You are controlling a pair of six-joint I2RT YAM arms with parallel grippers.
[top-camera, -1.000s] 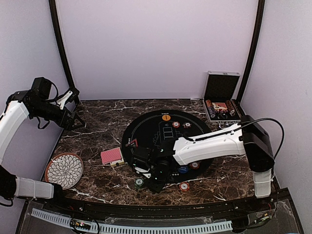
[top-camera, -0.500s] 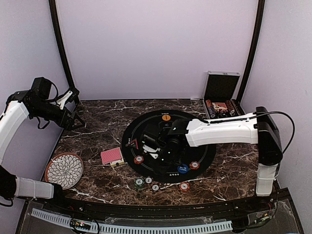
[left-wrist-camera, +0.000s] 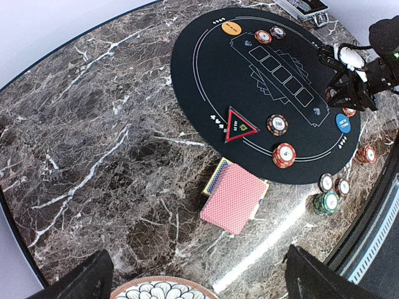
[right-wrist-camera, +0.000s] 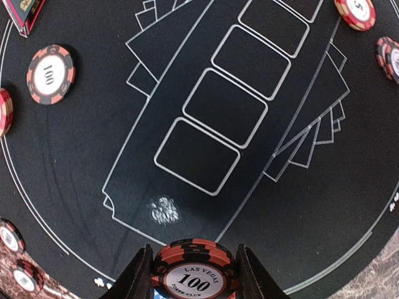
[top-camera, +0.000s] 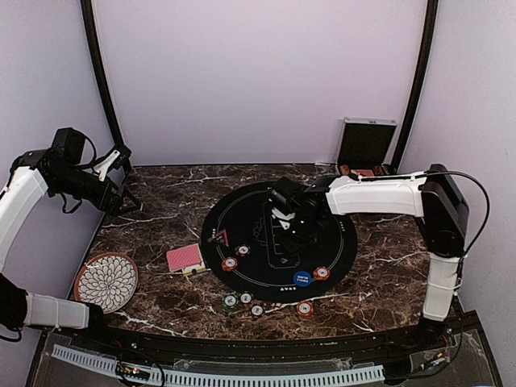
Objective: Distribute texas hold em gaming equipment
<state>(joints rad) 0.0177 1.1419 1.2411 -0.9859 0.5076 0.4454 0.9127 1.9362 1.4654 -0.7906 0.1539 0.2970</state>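
Note:
My right gripper point(top-camera: 294, 219) hovers over the middle of the round black mat point(top-camera: 242, 211). It is shut on a small stack of red-and-black "100" chips point(right-wrist-camera: 195, 271). Red chips point(top-camera: 230, 264) and a blue button disc point(top-camera: 302, 279) lie on the mat's near part. Green, white and red chips point(top-camera: 230, 301) lie on the marble in front of it. An orange button disc point(left-wrist-camera: 231, 27) sits at the mat's far edge. The red-backed card deck point(top-camera: 185, 258) lies left of the mat, also in the left wrist view point(left-wrist-camera: 235, 197). My left gripper point(top-camera: 121, 197) is open and empty, high at the far left.
A white flower-patterned plate point(top-camera: 106, 280) sits at the near left. The open silver-edged chip case point(top-camera: 367, 145) stands at the back right. A red triangle marker point(left-wrist-camera: 240, 124) lies on the mat's left part. The curved table rim runs along the front.
My right gripper has moved from the mat's near edge up to its middle, carrying the chip stack. Two chips now show on the mat's near left. The left arm has not moved.

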